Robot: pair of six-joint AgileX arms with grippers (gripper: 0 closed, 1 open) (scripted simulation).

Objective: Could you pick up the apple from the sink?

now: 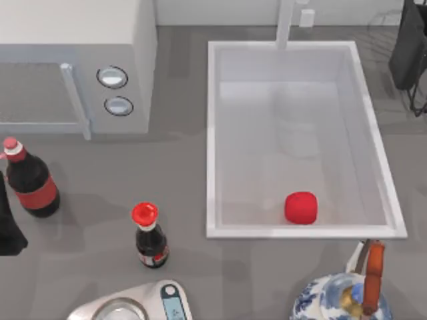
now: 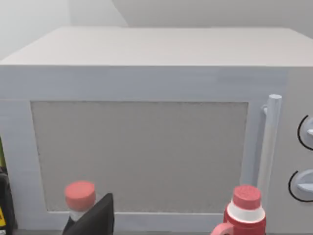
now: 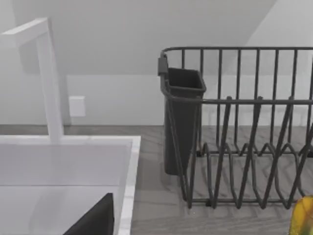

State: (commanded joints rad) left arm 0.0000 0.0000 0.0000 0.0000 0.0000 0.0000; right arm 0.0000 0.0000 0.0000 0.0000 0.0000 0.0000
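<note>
Apple [image 1: 301, 207] sits on the sink [image 1: 213, 133] floor by its near wall, about midway along it, well apart from both claws: left arm parked at desk's left edge, right arm off the right edge of the top view by the dish rack [image 3: 244, 137], claw states can't tell.

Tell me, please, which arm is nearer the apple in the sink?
Hard to call. The apple lies at the sink's near end; the left arm is at the table's left edge, the right arm off the right edge of the top view.
</note>
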